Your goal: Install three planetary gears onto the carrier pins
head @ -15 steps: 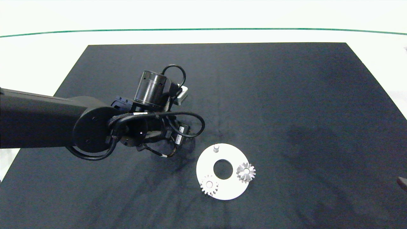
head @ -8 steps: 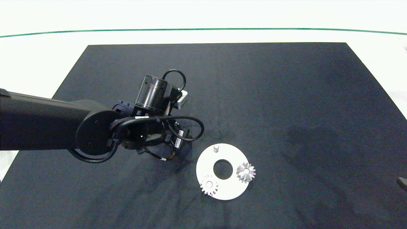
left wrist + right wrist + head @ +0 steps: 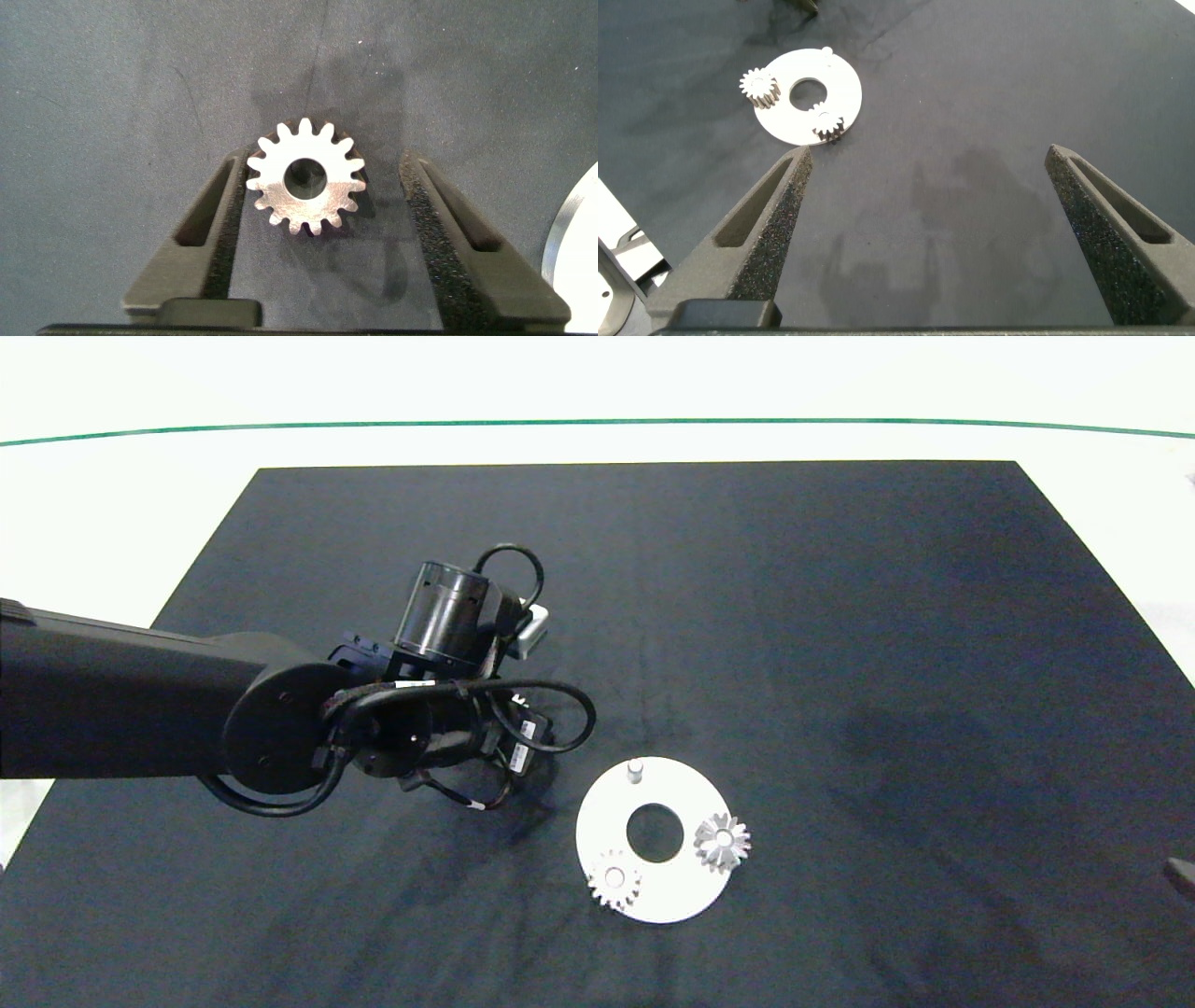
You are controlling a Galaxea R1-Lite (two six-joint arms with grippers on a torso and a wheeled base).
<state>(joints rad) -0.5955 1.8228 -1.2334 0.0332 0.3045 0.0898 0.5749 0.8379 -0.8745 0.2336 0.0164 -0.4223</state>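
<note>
- While the left gripper (image 3: 322,201) hangs low over the black mat (image 3: 840,616), its grey fingers stand apart, released, with a small silver toothed metal gear (image 3: 306,177) lying flat between them; one finger sits just beside the teeth, the other stands clear.
- Flat white disc with round centre hole (image 3: 653,896) lies near that gripper, on its right.
- Two silver gears (image 3: 613,879) (image 3: 722,842) sit on the disc; one short grey pin (image 3: 635,770) stands bare.
- Right gripper (image 3: 924,233): spread wide above the mat, well apart from the disc.
</note>
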